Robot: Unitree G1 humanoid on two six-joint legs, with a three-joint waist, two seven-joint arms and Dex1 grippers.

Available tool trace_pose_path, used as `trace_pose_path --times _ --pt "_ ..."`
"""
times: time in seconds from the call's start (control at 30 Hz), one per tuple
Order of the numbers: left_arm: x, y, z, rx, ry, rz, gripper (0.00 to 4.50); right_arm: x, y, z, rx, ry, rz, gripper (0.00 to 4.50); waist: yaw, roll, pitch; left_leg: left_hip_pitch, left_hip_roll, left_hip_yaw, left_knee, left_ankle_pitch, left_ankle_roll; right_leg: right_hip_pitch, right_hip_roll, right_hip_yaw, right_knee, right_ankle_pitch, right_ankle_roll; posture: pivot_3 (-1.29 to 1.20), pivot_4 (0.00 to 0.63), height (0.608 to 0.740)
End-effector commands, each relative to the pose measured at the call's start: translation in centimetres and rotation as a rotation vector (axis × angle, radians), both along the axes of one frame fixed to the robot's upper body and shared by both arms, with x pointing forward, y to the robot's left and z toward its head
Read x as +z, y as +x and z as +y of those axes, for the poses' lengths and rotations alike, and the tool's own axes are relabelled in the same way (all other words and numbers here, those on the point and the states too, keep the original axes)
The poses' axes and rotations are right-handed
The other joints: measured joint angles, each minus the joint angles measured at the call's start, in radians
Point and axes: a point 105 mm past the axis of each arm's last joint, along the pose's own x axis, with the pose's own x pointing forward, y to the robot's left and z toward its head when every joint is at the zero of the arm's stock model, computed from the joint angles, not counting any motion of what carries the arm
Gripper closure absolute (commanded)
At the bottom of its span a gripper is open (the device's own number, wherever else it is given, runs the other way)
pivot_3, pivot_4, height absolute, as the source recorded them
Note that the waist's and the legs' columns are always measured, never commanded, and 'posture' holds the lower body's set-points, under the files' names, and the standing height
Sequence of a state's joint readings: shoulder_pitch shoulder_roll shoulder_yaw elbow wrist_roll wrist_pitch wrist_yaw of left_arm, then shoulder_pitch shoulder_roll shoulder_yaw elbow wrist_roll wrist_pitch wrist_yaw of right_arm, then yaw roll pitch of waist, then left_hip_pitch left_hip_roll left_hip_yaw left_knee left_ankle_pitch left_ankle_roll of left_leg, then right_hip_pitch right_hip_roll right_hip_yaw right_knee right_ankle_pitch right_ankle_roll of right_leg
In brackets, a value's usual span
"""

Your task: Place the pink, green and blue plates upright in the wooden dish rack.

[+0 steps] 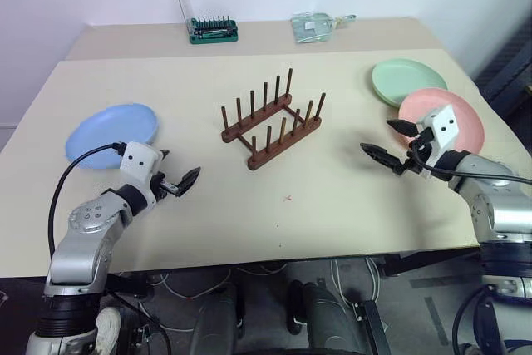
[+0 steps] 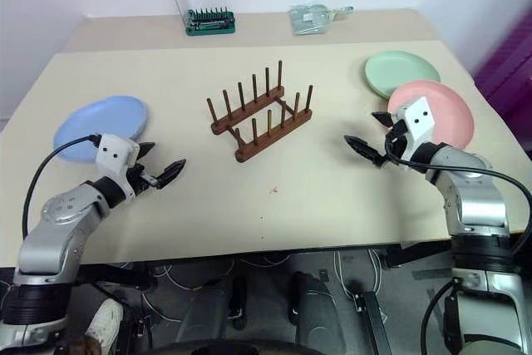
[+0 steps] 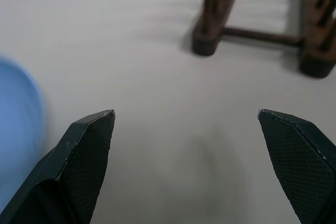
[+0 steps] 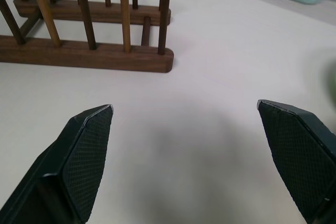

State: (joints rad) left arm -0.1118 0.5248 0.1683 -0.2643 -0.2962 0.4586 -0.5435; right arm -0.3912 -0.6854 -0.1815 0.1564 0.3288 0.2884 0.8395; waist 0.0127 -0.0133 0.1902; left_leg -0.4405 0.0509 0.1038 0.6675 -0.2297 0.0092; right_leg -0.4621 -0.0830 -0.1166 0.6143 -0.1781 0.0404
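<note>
Reaching forward over the beige table [image 1: 332, 197], both arms hover with empty, spread fingers in the head views. The left gripper [image 1: 179, 179] hangs just beside the blue plate [image 1: 110, 134]; the right gripper [image 1: 392, 144] hangs beside the pink plate [image 1: 453, 122], which overlaps the green plate [image 1: 406, 79]. The wooden dish rack [image 1: 271, 120] stands empty at the table's centre. No writing is legible. In the left wrist view, wide-apart fingertips [image 3: 86, 150] frame the rack's end. In the right wrist view, parted fingertips [image 4: 86, 148] point toward the rack's pegs.
</note>
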Motion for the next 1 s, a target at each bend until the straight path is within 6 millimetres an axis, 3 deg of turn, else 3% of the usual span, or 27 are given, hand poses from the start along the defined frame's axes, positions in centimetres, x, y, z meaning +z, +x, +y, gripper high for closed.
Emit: trace_pose_path --times 0.03,0.37,0.47,0.7,0.9,1.0 --pt "0.7 -0.3 -0.9 -0.028 0.0 -0.02 0.03 1.3 0.0 0.5 0.014 -0.009 -0.064 0.0 0.0 0.0 0.0 0.0 0.0 0.0 0.0 0.0 0.0 0.0 0.0 0.0 0.0 0.0 0.0 0.0 0.15 0.73" --pt "-0.7 -1.6 -3.6 -0.172 0.003 0.06 0.03 0.8 0.0 2.0 0.044 -0.036 -0.068 0.0 0.001 0.0 0.0 0.0 0.0 0.0 0.0 0.0 0.0 0.0 0.0 0.0 0.0 -0.001 -0.002 0.0 0.15 0.73" --pt "-2.5 -1.8 -5.6 -0.257 0.072 0.111 0.03 0.7 -0.2 2.5 0.056 -0.026 -0.067 0.0 0.001 0.0 0.0 0.0 0.0 0.0 0.0 0.0 0.0 0.0 0.0 0.0 0.0 -0.001 -0.002 0.0 0.15 0.73" --pt "-5.9 0.4 -7.9 -0.329 0.156 0.179 0.03 0.1 -1.1 4.1 0.069 0.006 -0.062 0.0 0.012 0.003 -0.002 0.001 -0.001 -0.001 0.001 0.0 0.0 0.002 0.0 0.0 0.0 -0.001 -0.002 0.0 0.15 0.73" --pt "-6.4 3.4 -12.1 -0.396 0.066 0.178 0.03 -1.0 -2.7 5.6 0.075 -0.004 -0.047 0.0 0.041 0.007 -0.005 0.002 -0.001 -0.001 0.003 0.0 0.0 0.005 -0.001 0.0 0.0 -0.001 -0.002 0.0 0.15 0.73" --pt "-6.8 3.9 -13.6 -0.438 0.083 0.166 0.88 -2.3 -3.6 6.2 0.071 -0.014 -0.025 0.0 0.041 0.008 -0.008 0.002 -0.001 -0.002 0.004 0.0 0.001 0.006 -0.001 0.0 0.0 -0.002 -0.002 0.0 0.15 0.73"
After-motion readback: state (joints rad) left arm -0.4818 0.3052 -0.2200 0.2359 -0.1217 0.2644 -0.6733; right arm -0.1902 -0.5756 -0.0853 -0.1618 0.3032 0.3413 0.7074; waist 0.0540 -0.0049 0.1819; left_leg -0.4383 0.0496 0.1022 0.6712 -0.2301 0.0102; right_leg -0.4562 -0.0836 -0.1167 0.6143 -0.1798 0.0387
